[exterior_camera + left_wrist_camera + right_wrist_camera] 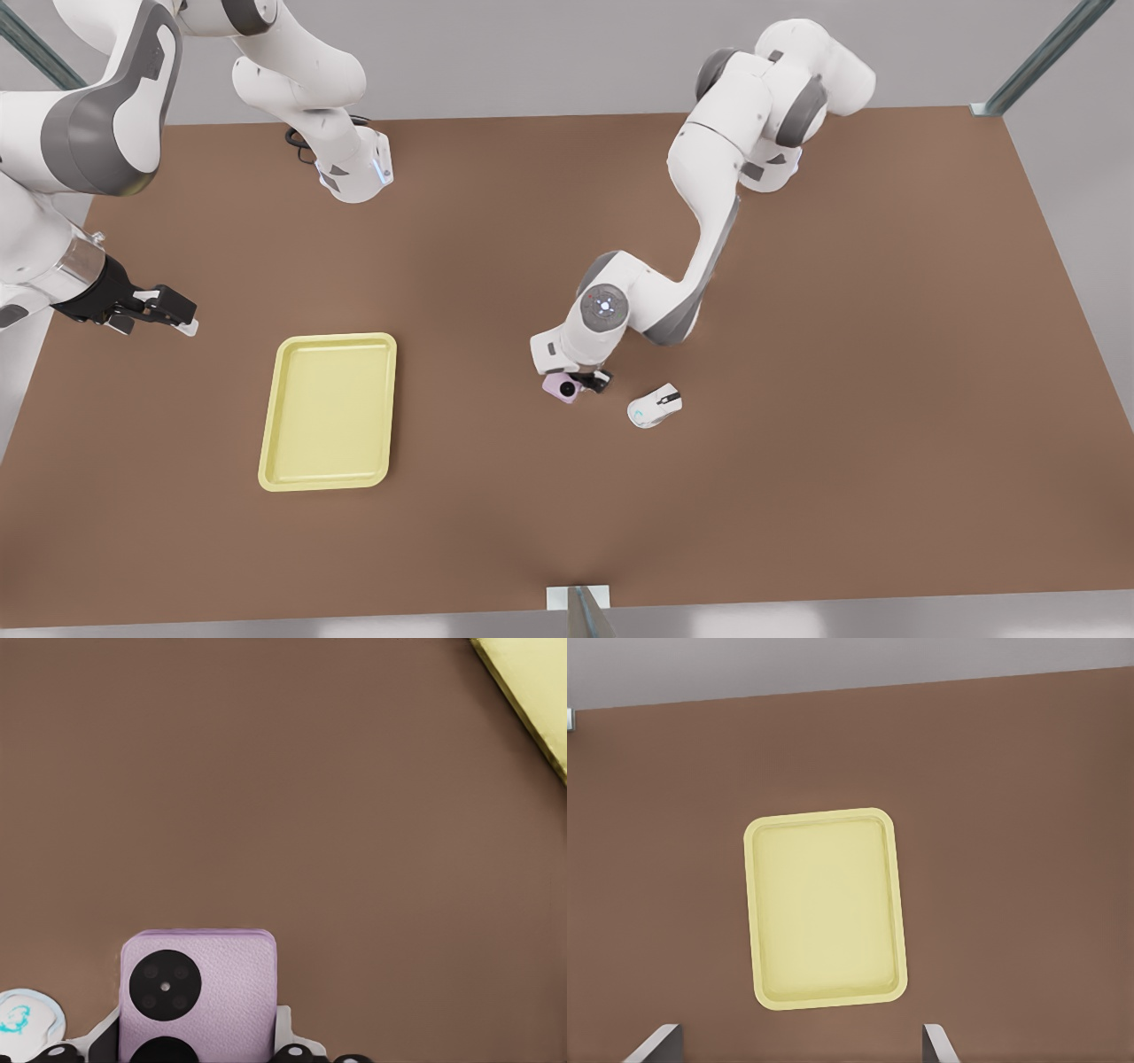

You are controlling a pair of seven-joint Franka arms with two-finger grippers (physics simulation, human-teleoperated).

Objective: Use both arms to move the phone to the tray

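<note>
The pale pink-lilac phone (562,387) (213,983) is held up off the brown table near the middle, its black camera circles facing up. My left gripper (580,383) (197,1041) is down over it, with a finger pad (285,1028) pressed against each side, shut on the phone. The pale yellow tray (266,443) (750,904) (532,691) lies toward the front view's left and has nothing in it. My right gripper (173,312) (799,1045) hovers open at the front view's far left, beside and above the tray, waiting.
A white computer mouse (654,408) (22,1023) lies close to the phone on the front view's right. Bare brown table (478,461) stretches between the phone and the tray. The arm bases stand along the far edge.
</note>
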